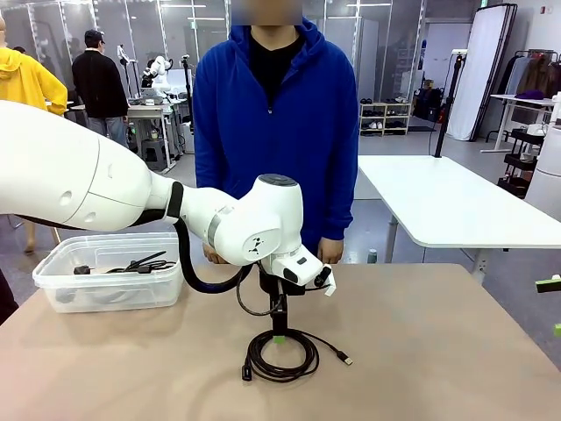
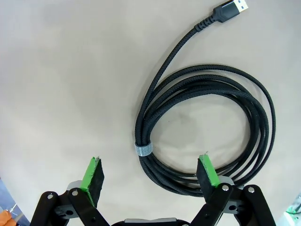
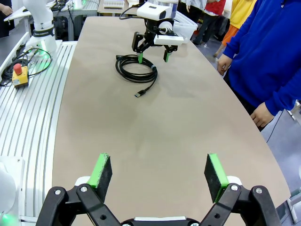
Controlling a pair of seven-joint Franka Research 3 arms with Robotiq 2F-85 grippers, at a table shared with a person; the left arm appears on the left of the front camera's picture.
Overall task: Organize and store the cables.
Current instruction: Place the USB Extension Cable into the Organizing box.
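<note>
Nearest you, the right gripper [image 3: 159,175] waits wide open over bare table [image 1: 438,351]. Mid-table, your left gripper [image 2: 149,173] hangs spread above the coiled cable [image 1: 280,353], likely lining up a grasp. Beyond sits the bin [image 1: 53,279] holding stored cables [image 1: 131,263].

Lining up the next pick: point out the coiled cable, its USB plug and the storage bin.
coiled cable [image 2: 254,122]: left wrist view, right side of the loop.
USB plug [image 2: 231,8]: left wrist view, plug body.
storage bin [image 1: 110,294]: front view, near wall.
</note>
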